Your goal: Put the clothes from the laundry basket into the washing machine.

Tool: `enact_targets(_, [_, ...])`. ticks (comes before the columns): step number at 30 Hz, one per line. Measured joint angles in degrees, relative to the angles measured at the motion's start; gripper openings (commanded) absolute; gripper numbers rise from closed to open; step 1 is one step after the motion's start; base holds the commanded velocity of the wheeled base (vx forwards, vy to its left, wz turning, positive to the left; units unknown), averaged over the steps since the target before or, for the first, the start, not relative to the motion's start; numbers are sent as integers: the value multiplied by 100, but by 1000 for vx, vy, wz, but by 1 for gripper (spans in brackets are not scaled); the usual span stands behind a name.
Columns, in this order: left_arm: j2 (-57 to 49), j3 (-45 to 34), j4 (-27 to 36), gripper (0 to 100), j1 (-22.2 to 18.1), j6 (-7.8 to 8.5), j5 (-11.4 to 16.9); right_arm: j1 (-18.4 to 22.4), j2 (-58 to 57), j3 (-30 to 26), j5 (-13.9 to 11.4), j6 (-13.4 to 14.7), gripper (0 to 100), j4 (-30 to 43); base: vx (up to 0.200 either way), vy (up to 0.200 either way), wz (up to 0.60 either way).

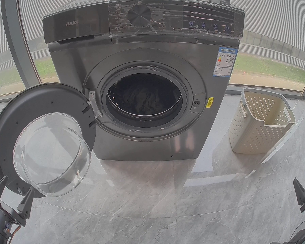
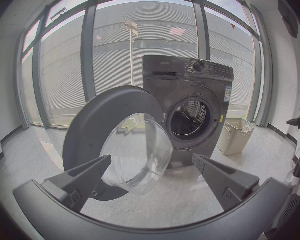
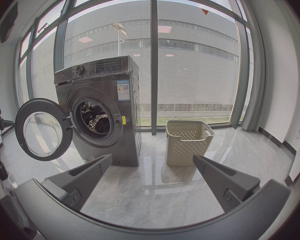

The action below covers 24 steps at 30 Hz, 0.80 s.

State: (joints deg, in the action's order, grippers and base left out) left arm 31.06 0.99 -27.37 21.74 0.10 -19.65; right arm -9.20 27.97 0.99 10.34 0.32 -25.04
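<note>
We see the washing machine (image 1: 142, 51) standing on the pale marble floor (image 1: 179, 200) in front of tall windows; its round door (image 1: 40, 102) is swung fully open to the left, hinged at the drum opening, with the clear glass bowl (image 1: 51, 153) bulging toward us. Inside the drum lies a dark heap that we take to be the clothes (image 1: 144, 97), though the shadow there hides their folds and number. The cream laundry basket (image 1: 249, 133) stands upright on the floor just beside the machine's right front corner, apart from it; we can see its perforated inner walls and one handle on the rim. The left gripper (image 1: 15, 190) hangs low at the left, near the lower edge of the open door; its fingers (image 2: 86, 174) are spread wide with nothing between them. The right gripper (image 3: 151, 159) sits low at the right, well apart from the basket; its fingers are likewise spread and hold nothing.
</note>
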Motion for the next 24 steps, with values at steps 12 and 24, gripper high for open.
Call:
enact_targets(12, [-1809,2,1888,100,-1237,39,523,315,-2014,0,-49,-267,100,2091,0,0,0])
enact_targets(24, [-2854,2,2316,100,-2198,258,1189,827,-2643,6,-1179,228,100,2392,0,0,0])
